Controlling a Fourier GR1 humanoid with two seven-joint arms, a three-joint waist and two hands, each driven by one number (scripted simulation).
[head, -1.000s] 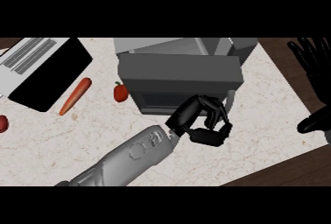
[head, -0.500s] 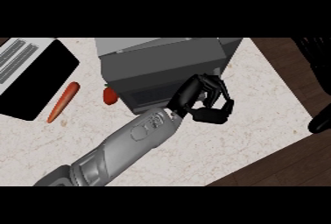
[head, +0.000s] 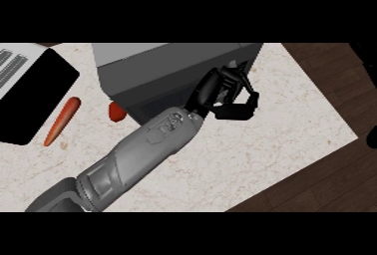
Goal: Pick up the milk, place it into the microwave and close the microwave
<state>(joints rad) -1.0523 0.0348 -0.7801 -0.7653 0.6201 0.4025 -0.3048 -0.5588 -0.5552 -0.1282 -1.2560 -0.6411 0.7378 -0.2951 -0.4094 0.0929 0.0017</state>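
Microwave (head: 158, 69), carrot (head: 62, 119) alongside

The microwave (head: 158, 69) is cut off by the view's top edge; you cannot see its interior. The forearm hides its lower right corner. The milk shows nowhere. You cannot tell whether the hand (head: 225, 92) holds anything under its curled fingers (head: 239, 110). The black panel (head: 33, 97) runs off the left edge.
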